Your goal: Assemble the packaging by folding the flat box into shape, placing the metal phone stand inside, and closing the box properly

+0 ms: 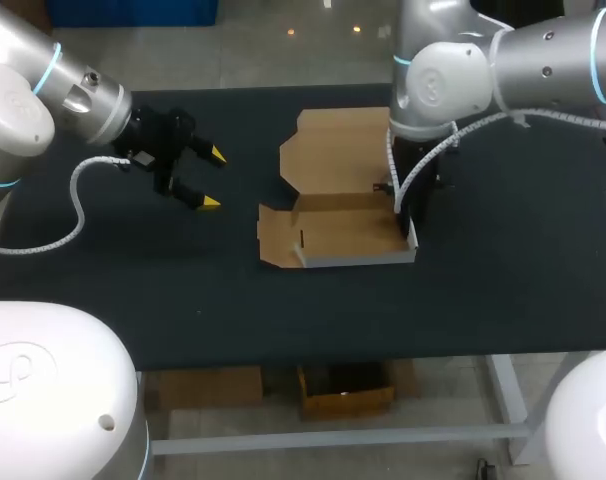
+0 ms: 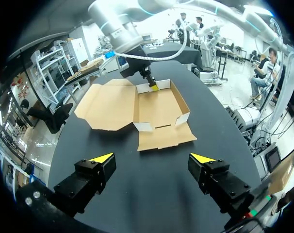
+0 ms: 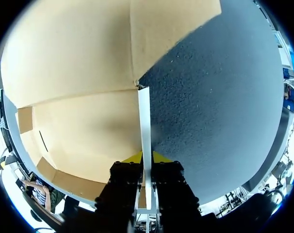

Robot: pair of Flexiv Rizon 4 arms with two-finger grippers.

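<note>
Cardboard box (image 1: pixel 345 232): plain kraft brown inside, lid and flaps alike; outer walls white, one white wall between the yellow tips of the right pincer (image 3: pixel 146 158).
Left pincer (image 1: pixel 214 178), right pincer: black bodies, bright yellow tips.
Desk (image 1: pixel 503 270): dark, near-black, unpatterned.
Left arm (image 1: pixel 43 90), right arm (image 1: pixel 453 80): silver-grey, thin cyan rings.

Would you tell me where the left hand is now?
In the head view, the left hand hangs open at the left, apart from the cardboard box.
</note>
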